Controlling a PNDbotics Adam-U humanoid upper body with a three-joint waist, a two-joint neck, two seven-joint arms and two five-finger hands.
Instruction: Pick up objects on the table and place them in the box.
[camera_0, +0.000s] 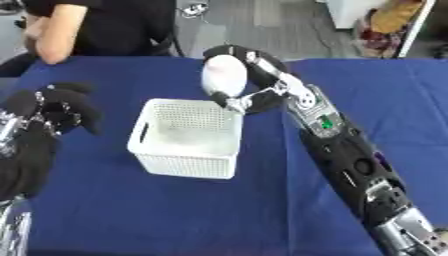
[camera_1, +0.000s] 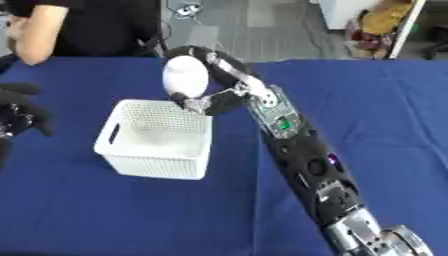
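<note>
A table covered in a dark blue cloth (camera_0: 175, 215) fills the view from above. A little left of centre sits a white perforated plastic box (camera_0: 186, 138) with slot handles, open at the top; its inside looks empty, though the floor is pale and hard to read.

The robot's right arm (camera_0: 350, 160), black with silver joints, comes in from the five o'clock corner and runs up toward twelve o'clock. Its right hand (camera_0: 254, 75) is curled round a smooth white round ball (camera_0: 224, 75), grasping it: the fingers arch over the top and far side, and the thumb comes up from below near the object's lower side. The object is in the hand, lifted clear of the cloth. It lies at about nine o'clock from the palm, on the side nearer the box. From the centre of the box, the object is at about one o'clock, hanging above the box's far right corner, right at the rim.

The robot's left hand (camera_0: 52, 112) shows at the nine o'clock edge, well apart from the box. It is black, raised off the table, with its fingers bent inward and holding nothing.
</note>
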